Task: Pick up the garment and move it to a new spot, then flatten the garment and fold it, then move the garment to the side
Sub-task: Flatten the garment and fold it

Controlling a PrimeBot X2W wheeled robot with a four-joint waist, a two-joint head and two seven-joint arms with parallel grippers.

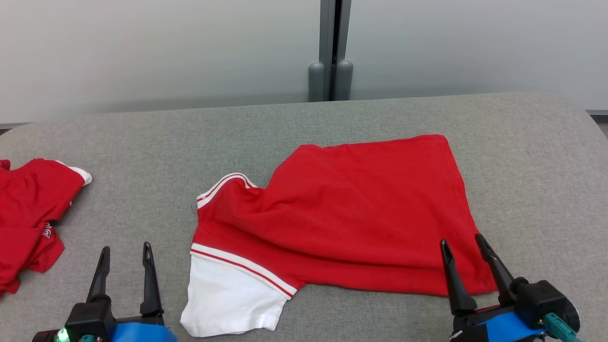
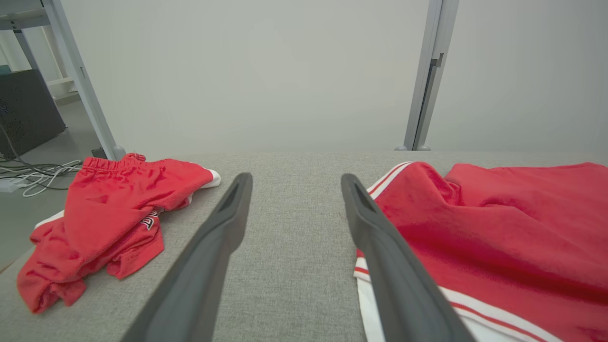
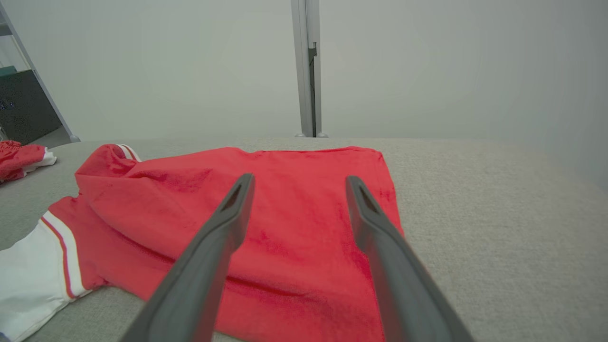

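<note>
- From the head view, your red shirt (image 1: 351, 213) lies spread on the grey counter (image 1: 142, 137), right of the middle, with some creases across its near half. Its white sleeve (image 1: 228, 294) points toward the near edge at the shirt's left end, and a striped cuff sits higher on that same side.
- In the same view, your left pincer (image 1: 126, 247) stands at the lower left with its two fingers apart over bare counter, just left of the white sleeve and holding nothing.
- Your right pincer (image 1: 461, 240) is at the lower right, fingers apart, with its tips over the shirt's near right corner. You cannot tell from here whether they touch the cloth.
- A heap of crumpled red clothing (image 1: 28, 209) lies at the far left of the counter, well apart from the shirt. A grey post (image 1: 331, 47) stands against the pale wall (image 1: 142, 47) behind.
- In the left wrist view, the fingers are spread with bare counter between them. The right-hand finger runs just beside the shirt's striped sleeve edge. The crumpled clothing lies off to the left near the counter's edge, and cables (image 2: 33, 173) trail on the floor (image 2: 19, 218) beyond it.
- In the right wrist view, the fingers are wide apart above the red shirt, with cloth showing between and under them and nothing pinched. The white sleeve shows at the lower left.
</note>
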